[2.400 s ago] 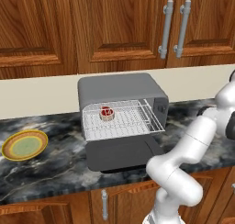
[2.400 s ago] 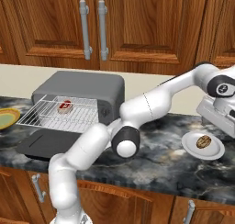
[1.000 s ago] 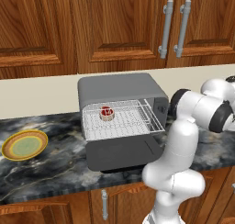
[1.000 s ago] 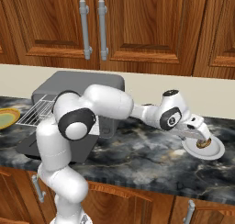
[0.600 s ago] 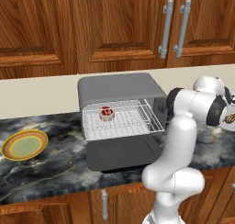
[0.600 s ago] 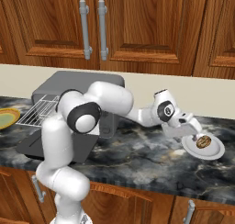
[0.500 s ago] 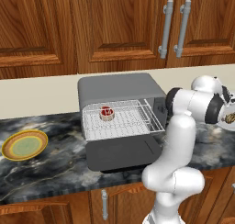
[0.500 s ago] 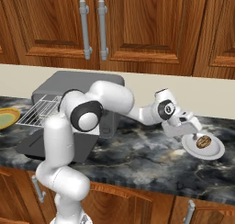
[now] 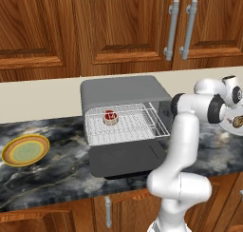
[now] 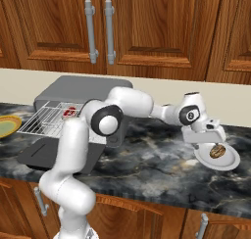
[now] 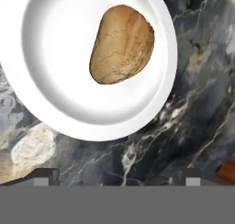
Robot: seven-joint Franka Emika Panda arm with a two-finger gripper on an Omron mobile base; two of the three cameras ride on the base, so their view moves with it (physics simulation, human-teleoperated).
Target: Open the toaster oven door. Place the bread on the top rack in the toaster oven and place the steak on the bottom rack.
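The toaster oven (image 9: 126,95) (image 10: 81,92) stands on the counter with the toaster oven door (image 9: 126,160) (image 10: 54,155) folded down flat. The steak (image 9: 110,116) (image 10: 69,111) lies on a silver wire rack (image 9: 128,126) pulled out over the door. At the far right the bread (image 10: 216,151) (image 11: 121,44), a brown oval roll, rests on a white plate (image 10: 230,162) (image 11: 55,71). My gripper (image 10: 208,137) (image 11: 120,177) hangs open just above the plate's near rim, holding nothing, with the bread ahead of the fingertips.
A yellow-green round plate (image 9: 24,150) (image 10: 7,126) sits at the counter's left end. Wooden cabinets with silver handles (image 9: 172,29) hang above. My arm stretches across the counter in front of the oven's right side (image 10: 147,106).
My arm has swung and lowered its hand over the white plate at the right. The jaws stayed open. Oven, rack, steak and bread have not moved.
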